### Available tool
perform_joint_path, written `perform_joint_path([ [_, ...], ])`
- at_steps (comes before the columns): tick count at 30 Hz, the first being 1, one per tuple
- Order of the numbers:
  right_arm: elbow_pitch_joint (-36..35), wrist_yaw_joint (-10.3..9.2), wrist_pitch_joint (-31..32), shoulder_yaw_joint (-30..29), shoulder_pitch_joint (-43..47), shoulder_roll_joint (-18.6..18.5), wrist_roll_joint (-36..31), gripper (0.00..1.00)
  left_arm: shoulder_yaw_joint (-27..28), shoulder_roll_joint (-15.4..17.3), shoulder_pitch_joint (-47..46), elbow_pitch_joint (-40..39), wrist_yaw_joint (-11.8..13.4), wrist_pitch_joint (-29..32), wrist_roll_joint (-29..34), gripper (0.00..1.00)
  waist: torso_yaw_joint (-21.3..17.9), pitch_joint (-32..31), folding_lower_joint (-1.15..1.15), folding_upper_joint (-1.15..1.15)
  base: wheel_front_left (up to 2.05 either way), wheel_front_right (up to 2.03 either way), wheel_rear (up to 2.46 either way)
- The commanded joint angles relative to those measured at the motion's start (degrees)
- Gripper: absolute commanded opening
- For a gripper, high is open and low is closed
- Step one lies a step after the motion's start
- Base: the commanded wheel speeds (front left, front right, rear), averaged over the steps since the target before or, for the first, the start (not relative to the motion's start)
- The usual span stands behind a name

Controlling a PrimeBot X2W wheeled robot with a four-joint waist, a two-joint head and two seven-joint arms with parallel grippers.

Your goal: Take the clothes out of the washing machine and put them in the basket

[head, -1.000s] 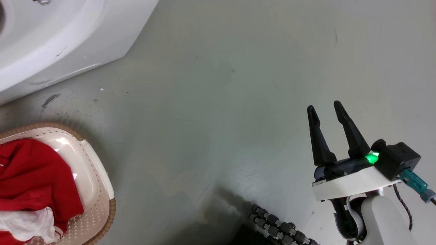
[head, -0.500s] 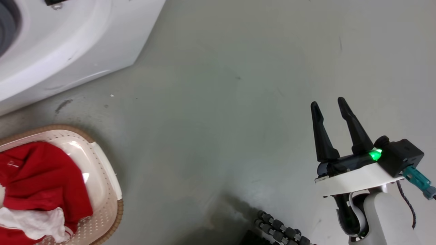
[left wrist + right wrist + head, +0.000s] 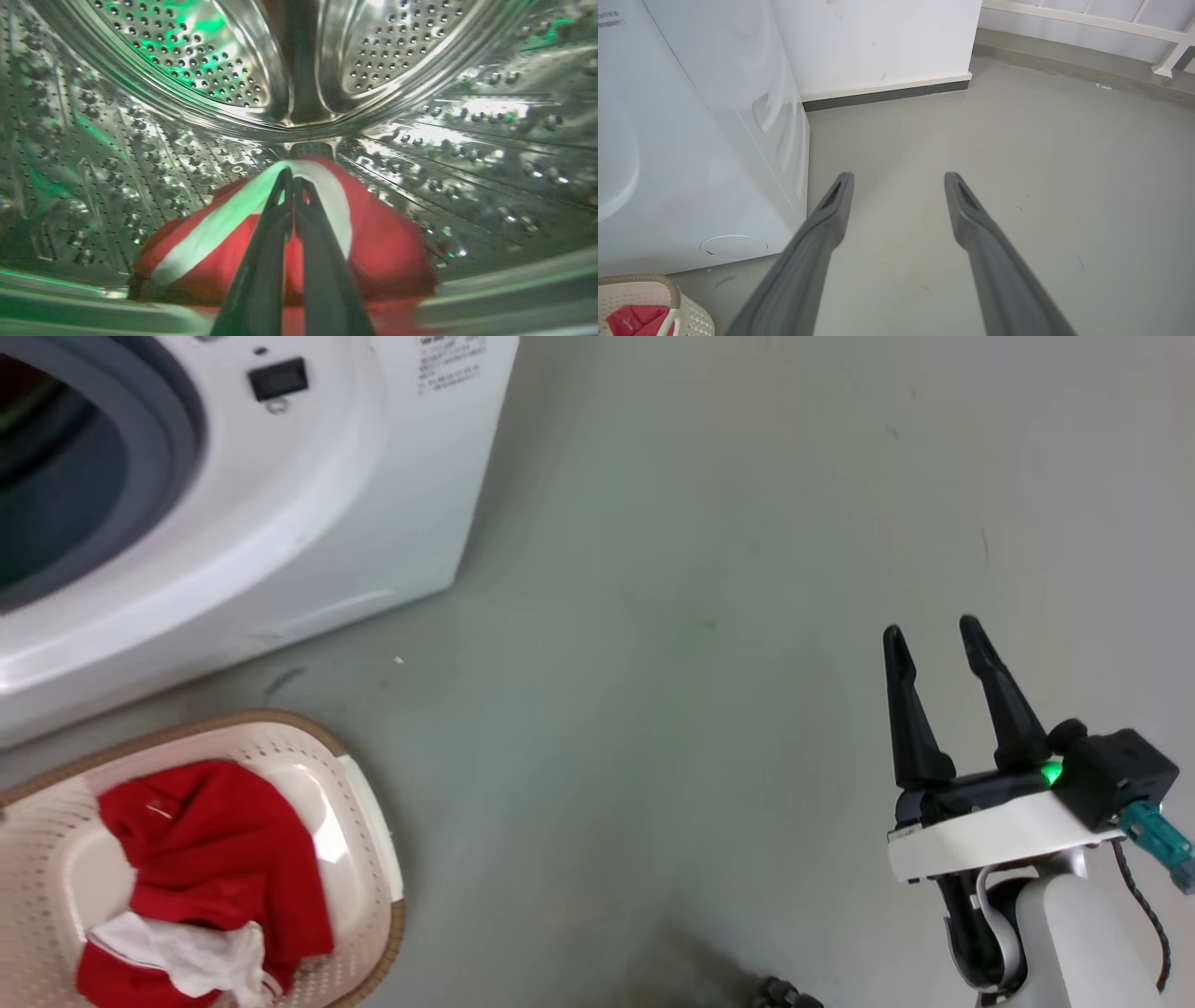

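Note:
The washing machine stands at the upper left with its round grey ring open. Inside its perforated steel drum lies a red garment with a white band. My left gripper is shut, its tips pinched on that white band. The cream basket sits on the floor before the machine, holding red clothes with a white patch. My right gripper hovers open and empty over bare floor, far right of the basket. The right wrist view shows the right gripper, the machine's side and the basket's corner.
Grey floor spreads to the right of the machine. A white wall with a dark skirting board rises behind it, and a white railing runs along the far right. A dark ribbed cable end shows at the bottom edge.
The head camera has tilted up, so the machine's opening and more of the basket come into view. The right gripper stays open in much the same place.

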Motion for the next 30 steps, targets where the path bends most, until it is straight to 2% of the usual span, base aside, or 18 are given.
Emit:
perform_joint_path([
  [1, 0.15, -0.04, -0.11, -0.19, 0.66, -0.03, -0.26, 1.00, 0.00, -0.32, 1.47, 0.04, -0.25, -1.14, 0.01, 0.00, 1.73, -2.81, 0.00, 0.00, 0.00, 0.00, 0.00],
  [7, 0.89, -0.04, -0.10, -1.18, 2.34, -0.05, -2.46, 1.00, -0.11, -3.92, 8.19, -0.70, -1.00, -5.65, -1.53, 0.00, 4.71, -9.30, 0.00, 0.00, 0.00, 0.00, 0.00],
  [17, 0.28, -0.04, 1.50, -2.52, 5.38, -0.05, -5.14, 1.00, -2.05, -6.46, 17.04, -7.60, -2.86, -7.38, -2.03, 0.00, 9.59, -18.54, 0.00, 0.00, 0.00, 0.00, 0.00],
  [22, -1.60, -0.04, 3.38, -3.56, 7.35, -0.05, -6.47, 1.00, -2.47, -7.76, 22.07, -15.35, -1.78, -6.35, -2.73, 0.00, 12.05, -21.97, 0.00, 0.00, 0.00, 0.00, 0.00],
  [30, -4.80, -0.05, 5.73, -5.07, 10.03, -0.04, -7.54, 1.00, -2.48, -9.82, 32.57, -32.96, 1.89, -2.33, -3.90, 0.00, 16.21, -24.99, 0.00, 0.00, 0.00, 0.00, 0.00],
])
